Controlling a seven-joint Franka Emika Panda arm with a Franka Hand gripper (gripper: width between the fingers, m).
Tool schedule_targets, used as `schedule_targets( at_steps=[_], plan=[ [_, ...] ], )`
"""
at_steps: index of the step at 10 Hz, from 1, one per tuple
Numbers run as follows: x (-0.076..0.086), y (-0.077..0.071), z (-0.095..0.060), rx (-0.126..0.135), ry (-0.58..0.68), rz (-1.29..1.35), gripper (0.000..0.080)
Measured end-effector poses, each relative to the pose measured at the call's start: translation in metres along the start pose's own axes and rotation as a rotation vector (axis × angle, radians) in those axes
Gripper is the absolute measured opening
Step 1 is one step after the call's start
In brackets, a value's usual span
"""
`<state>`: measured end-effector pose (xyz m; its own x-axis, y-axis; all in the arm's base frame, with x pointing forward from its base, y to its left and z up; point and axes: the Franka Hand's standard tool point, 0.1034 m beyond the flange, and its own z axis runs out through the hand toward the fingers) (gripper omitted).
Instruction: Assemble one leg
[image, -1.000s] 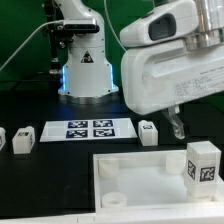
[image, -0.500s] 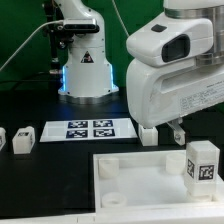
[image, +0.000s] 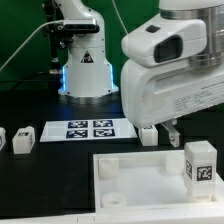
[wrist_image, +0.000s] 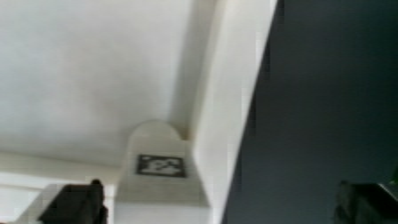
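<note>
Several small white legs with tags show in the exterior view. One leg (image: 200, 163) stands upright on the white square tray (image: 130, 172) at the right. One leg (image: 148, 134) lies on the table just behind the tray. Another leg (image: 22, 140) lies at the left. My gripper (image: 171, 131) hangs low beside the leg behind the tray, close over the tray's far edge. In the wrist view the gripper (wrist_image: 224, 203) is open and empty, its dark fingertips (wrist_image: 75, 203) wide apart. A tagged leg (wrist_image: 164, 160) shows ahead against a white surface.
The marker board (image: 88, 130) lies on the black table behind the tray. A further white piece (image: 2, 138) sits at the far left edge. The robot base (image: 85, 60) stands at the back. The arm's bulk hides the table behind the tray's right side.
The arm has turned and come down a little, staying low over the tray's far edge. The upright leg has shifted slightly left; the other legs and tray have not moved.
</note>
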<state>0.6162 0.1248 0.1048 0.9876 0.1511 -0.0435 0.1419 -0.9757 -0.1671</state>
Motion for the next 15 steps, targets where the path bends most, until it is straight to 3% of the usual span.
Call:
schedule_targets(
  at_steps=[2,4,10,12,15],
  plan=[
    [0.01,0.013,0.005,-0.009,0.064,0.018,0.0649],
    [0.01,0.022,0.018,-0.011,0.06,0.008,0.0649],
    [0.012,0.023,0.027,-0.004,0.051,0.016,0.0638],
    [0.012,0.023,0.028,-0.004,0.051,0.016,0.0288],
    [0.012,0.02,0.028,-0.003,0.05,0.045,0.0291]
  ],
)
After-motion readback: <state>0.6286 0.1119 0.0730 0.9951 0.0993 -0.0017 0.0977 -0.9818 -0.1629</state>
